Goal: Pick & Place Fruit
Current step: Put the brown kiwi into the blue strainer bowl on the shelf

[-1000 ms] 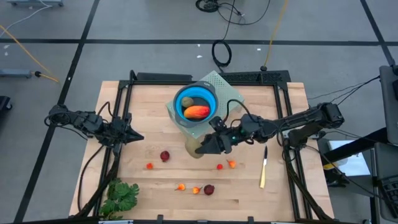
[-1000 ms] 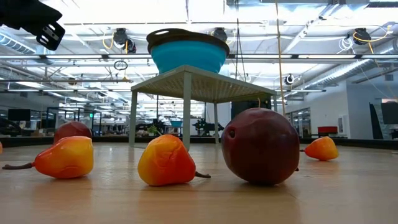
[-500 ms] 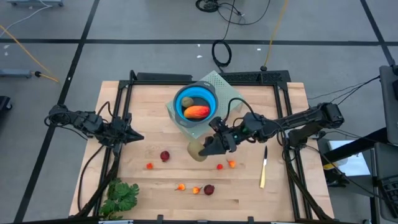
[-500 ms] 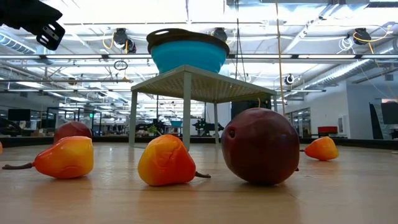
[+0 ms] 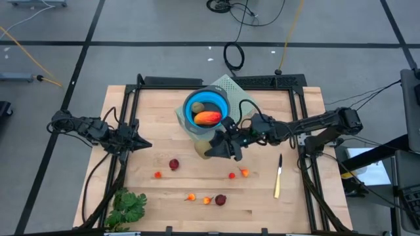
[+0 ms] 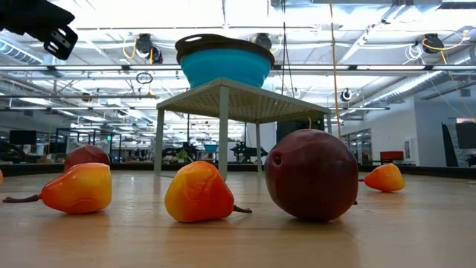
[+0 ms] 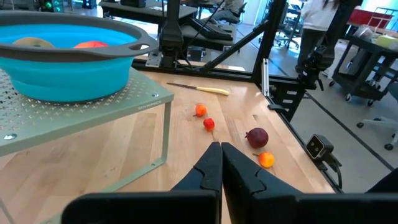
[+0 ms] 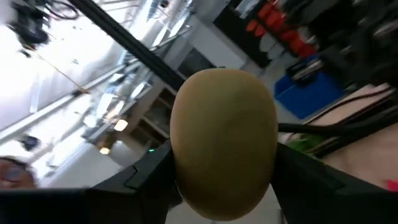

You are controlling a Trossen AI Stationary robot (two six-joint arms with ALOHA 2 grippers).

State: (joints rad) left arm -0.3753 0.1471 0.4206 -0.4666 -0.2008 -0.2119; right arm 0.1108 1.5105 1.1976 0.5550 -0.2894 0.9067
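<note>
A blue bowl stands on a perforated grey-green stand and holds a long orange-red fruit and a brown-green oval one. My right gripper is shut on a second brown-green oval fruit, just near of the stand and above the table. Two dark red balls and several tiny orange and red fruits lie on the wooden table. My left gripper waits shut at the table's left side. My right gripper pinches the oval fruit by its two opposite sides, one finger on each. The fingers come about level from the table's right. The fruit's rounded end sticks out beyond them, and the fruit is lifted clear of the table.
A yellow-handled knife lies at the right, and a green leafy bunch at the near left corner. A black frame runs along the table's edges. The low view shows a dark red ball and orange fruits close up.
My right gripper has rolled its wrist and carried the oval fruit a little toward the far edge, closer to the stand. It has stayed shut on the fruit throughout.
</note>
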